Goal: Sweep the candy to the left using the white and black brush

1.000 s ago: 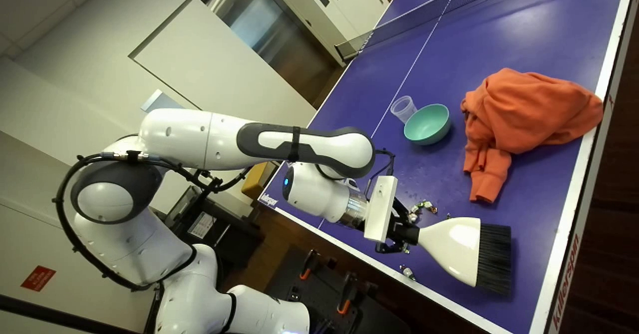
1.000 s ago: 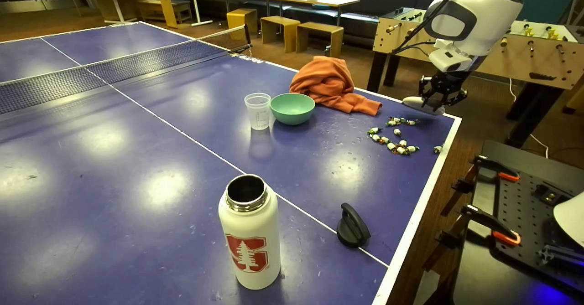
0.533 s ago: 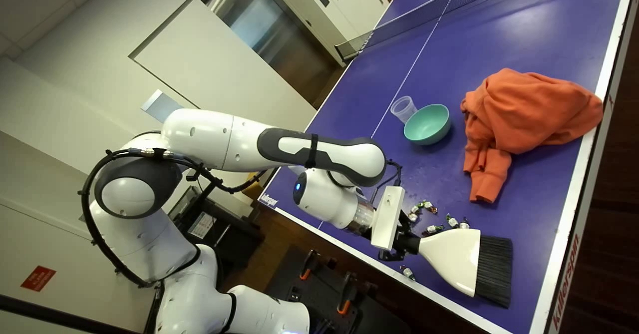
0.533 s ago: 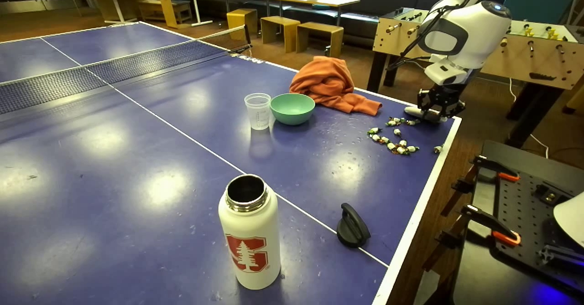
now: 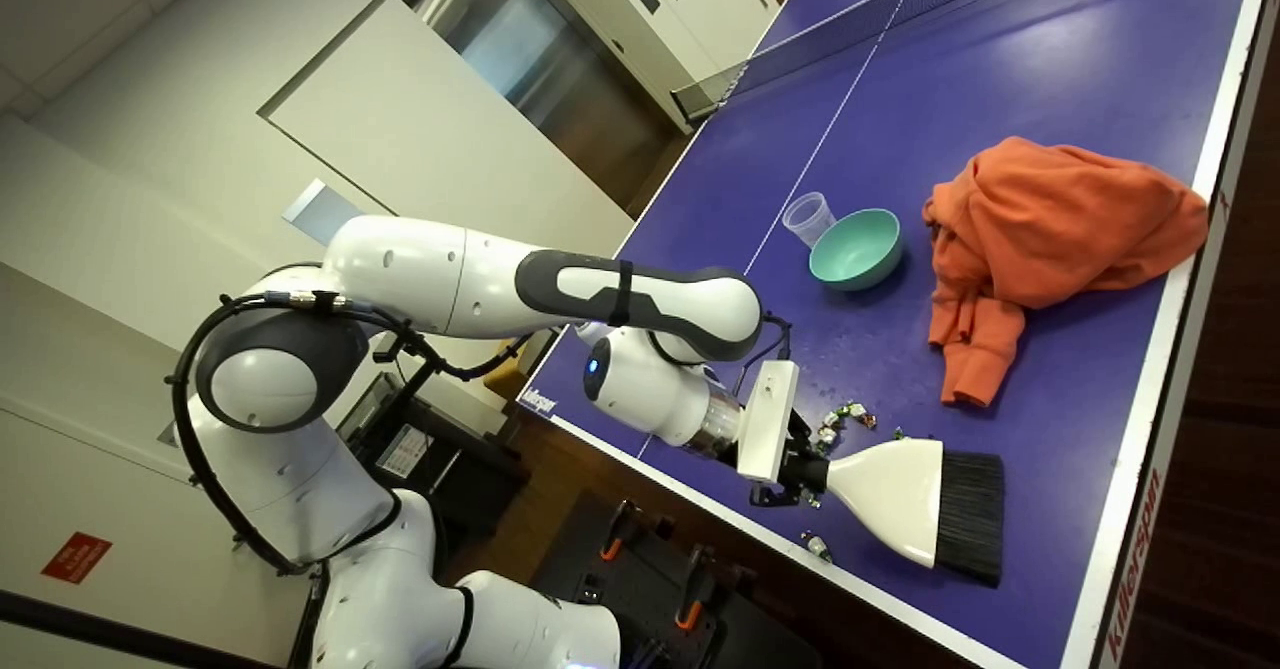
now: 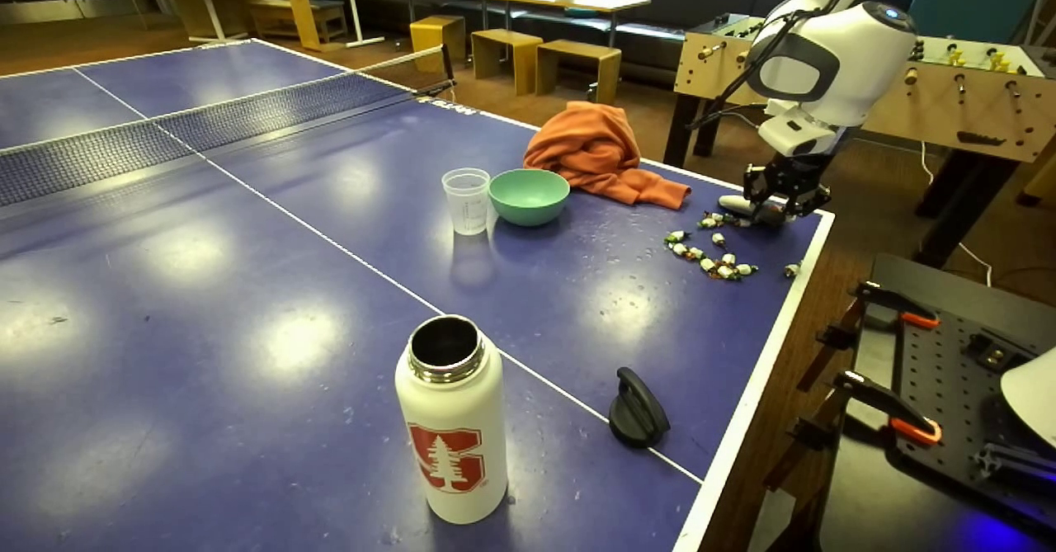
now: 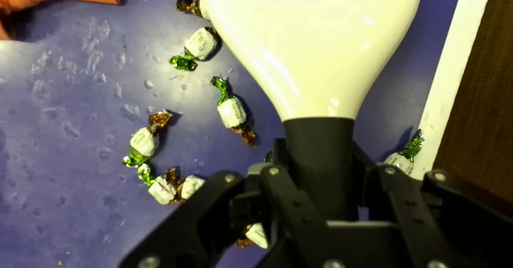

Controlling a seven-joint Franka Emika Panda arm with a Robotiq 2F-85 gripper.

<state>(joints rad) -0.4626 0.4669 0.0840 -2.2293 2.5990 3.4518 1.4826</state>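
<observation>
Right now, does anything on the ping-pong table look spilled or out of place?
Yes: one wrapped candy lies apart from the other candies, at the white table border; glossy spots beside them might be droplets or scuffs. The white bottle stands open, a black lid away from it.

Teal bowl (image 6: pixel 530 208) on a purple-blue ping-pong table (image 6: pixel 247 420); clear cup (image 6: pixel 468 204) just beside the bowl, orange garment (image 6: pixel 587 152) near it, white bottle (image 6: pixel 454 445) and black lid (image 6: pixel 638 413) well apart from it.

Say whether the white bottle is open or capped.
Open. In an exterior view, the white bottle shows a bare metallic rim and dark mouth; a black lid, probably its own, rests apart on the table.
</observation>
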